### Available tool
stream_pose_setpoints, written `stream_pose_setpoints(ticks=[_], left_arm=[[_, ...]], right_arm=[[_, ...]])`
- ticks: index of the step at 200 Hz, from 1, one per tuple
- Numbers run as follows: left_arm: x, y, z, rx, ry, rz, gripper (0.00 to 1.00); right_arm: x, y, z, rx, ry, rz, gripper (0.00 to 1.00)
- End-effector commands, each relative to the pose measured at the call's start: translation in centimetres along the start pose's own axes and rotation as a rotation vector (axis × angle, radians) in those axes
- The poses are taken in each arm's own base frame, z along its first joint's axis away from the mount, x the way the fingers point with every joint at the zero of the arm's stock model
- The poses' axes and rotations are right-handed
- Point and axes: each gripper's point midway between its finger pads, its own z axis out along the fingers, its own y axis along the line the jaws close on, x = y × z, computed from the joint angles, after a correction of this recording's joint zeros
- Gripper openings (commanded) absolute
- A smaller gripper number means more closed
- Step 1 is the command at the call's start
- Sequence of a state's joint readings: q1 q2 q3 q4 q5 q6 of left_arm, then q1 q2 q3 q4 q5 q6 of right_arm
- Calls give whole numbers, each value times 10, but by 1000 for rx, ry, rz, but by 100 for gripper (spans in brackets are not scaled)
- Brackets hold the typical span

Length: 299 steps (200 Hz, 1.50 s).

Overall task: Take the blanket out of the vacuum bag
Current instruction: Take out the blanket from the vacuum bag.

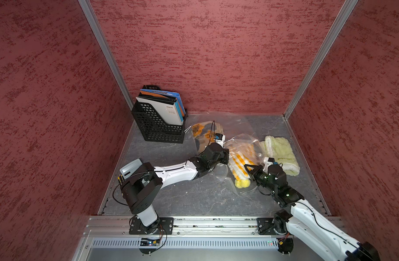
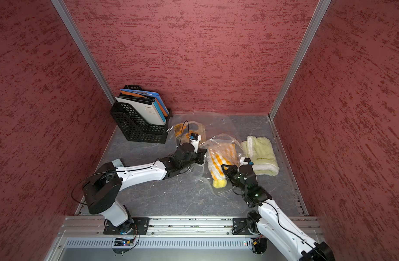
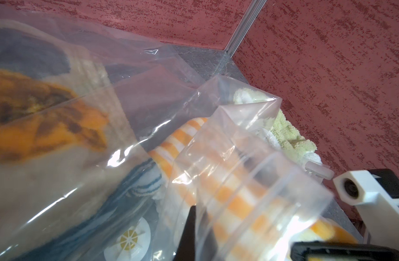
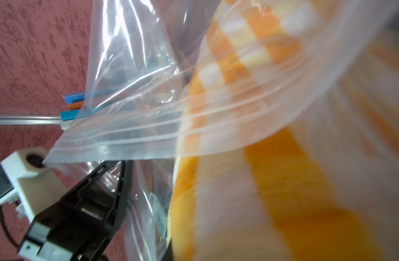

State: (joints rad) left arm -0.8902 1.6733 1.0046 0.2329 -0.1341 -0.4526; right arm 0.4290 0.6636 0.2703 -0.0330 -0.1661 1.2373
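As left tool pinches vacuum bag, right tool closed beside blanket

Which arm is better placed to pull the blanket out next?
Right: the right tool sits at the orange-and-white checked blanket; the left tool is pinching the clear plastic vacuum bag.

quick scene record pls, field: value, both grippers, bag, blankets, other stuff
left gripper: shut on the vacuum bag plastic
right gripper: shut on the striped blanket
striped blanket: orange and white, partly out of the bag mouth
pale green blanket: folded, outside any bag
second bag: holds a sunflower-print cloth
file rack: black, back left corner
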Motion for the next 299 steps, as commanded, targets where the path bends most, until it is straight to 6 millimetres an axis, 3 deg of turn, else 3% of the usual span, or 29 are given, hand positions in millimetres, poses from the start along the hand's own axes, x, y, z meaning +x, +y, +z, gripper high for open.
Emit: stream_pose_setpoints(ticks=[1,141,247,299], left_arm=[[-7,2,4,-18,-24,-4,0],[-7,16,19,-85,-21,-12,0],[16,51,14,-166,22,-56,0],[29,63,6,-181,43,-77,0]], right_arm=[[12,14,-12,-28,79,-32,0],[3,131,-92,-277,54,-180,0],[-30,268,-140,-498,-70,-370,0],[-59,290,-153,-449,-210,-455,0]])
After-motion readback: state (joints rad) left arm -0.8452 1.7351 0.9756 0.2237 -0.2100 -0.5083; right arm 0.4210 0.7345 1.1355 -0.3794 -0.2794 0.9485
